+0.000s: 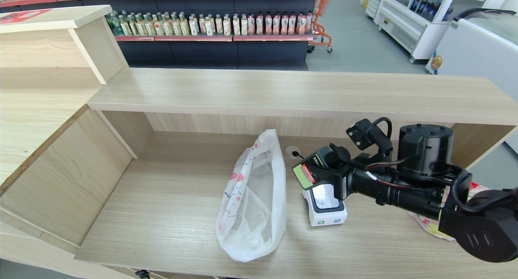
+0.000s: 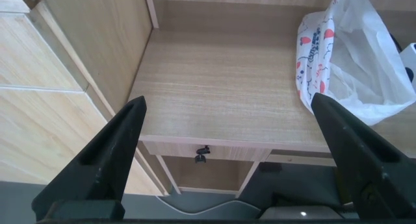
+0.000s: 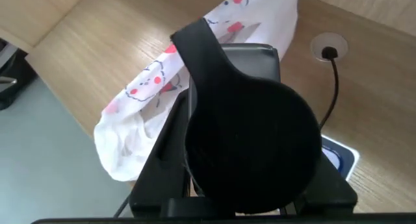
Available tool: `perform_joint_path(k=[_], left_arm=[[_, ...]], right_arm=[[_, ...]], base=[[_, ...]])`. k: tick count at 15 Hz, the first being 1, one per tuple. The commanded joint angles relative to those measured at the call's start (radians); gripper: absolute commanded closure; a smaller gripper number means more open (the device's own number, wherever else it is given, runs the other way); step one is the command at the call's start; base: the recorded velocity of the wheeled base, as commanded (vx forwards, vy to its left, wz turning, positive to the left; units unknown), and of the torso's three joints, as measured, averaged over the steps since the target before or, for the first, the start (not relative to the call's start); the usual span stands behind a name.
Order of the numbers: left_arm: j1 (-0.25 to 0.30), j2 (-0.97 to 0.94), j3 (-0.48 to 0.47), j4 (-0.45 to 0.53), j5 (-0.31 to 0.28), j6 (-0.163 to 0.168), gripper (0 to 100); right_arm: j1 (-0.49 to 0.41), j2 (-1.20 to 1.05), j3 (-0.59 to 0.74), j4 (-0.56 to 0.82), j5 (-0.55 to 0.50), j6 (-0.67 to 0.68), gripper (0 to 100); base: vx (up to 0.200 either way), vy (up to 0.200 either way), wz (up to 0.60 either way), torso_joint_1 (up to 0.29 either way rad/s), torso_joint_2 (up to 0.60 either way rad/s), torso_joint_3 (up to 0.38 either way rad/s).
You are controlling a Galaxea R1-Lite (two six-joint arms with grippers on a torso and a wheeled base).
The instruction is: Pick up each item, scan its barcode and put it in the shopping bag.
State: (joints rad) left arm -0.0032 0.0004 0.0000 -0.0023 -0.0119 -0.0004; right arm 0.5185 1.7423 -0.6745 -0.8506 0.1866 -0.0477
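My right gripper (image 1: 323, 169) is shut on a dark box (image 1: 309, 171) with a green and red end face. It holds the box just above the white barcode scanner (image 1: 325, 208) on the counter. In the right wrist view the dark box (image 3: 247, 139) blocks most of the sight, with the scanner (image 3: 339, 158) peeking out past it. The white shopping bag (image 1: 253, 198) with red prints lies slumped to the left of the scanner, its mouth facing upward. My left gripper (image 2: 231, 152) hangs open off the counter's near left edge, nothing between its fingers, and the shopping bag (image 2: 351, 62) lies beyond it.
A colourful snack packet (image 1: 431, 226) lies on the counter under my right arm. A cable hole (image 1: 292, 151) with a plug sits behind the scanner. The wooden counter (image 1: 162, 214) has a raised shelf behind and a side wall on the left.
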Motion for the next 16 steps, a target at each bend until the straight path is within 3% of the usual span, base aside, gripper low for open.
perform_joint_path(k=[1, 3, 9, 16], left_arm=[[0.000, 0.000, 0.000, -0.001, 0.000, 0.000, 0], [0.000, 0.000, 0.000, -0.001, 0.000, 0.000, 0], [0.000, 0.001, 0.000, -0.001, 0.000, -0.004, 0], [0.000, 0.001, 0.000, -0.001, 0.000, -0.004, 0]], right_arm=[[0.029, -0.009, 0.001, 0.002, 0.001, -0.003, 100], [0.031, 0.025, -0.007, -0.001, 0.005, 0.005, 100], [0.015, 0.158, -0.030, -0.018, 0.100, 0.111, 100], [0.015, 0.347, -0.007, -0.272, 0.111, 0.098, 100]], base=[[0.000, 0.200, 0.00, -0.007, 0.00, 0.007], [0.000, 0.200, 0.00, 0.007, 0.00, 0.005], [0.000, 0.000, 0.00, 0.000, 0.00, 0.000], [0.000, 0.000, 0.00, 0.000, 0.00, 0.000]])
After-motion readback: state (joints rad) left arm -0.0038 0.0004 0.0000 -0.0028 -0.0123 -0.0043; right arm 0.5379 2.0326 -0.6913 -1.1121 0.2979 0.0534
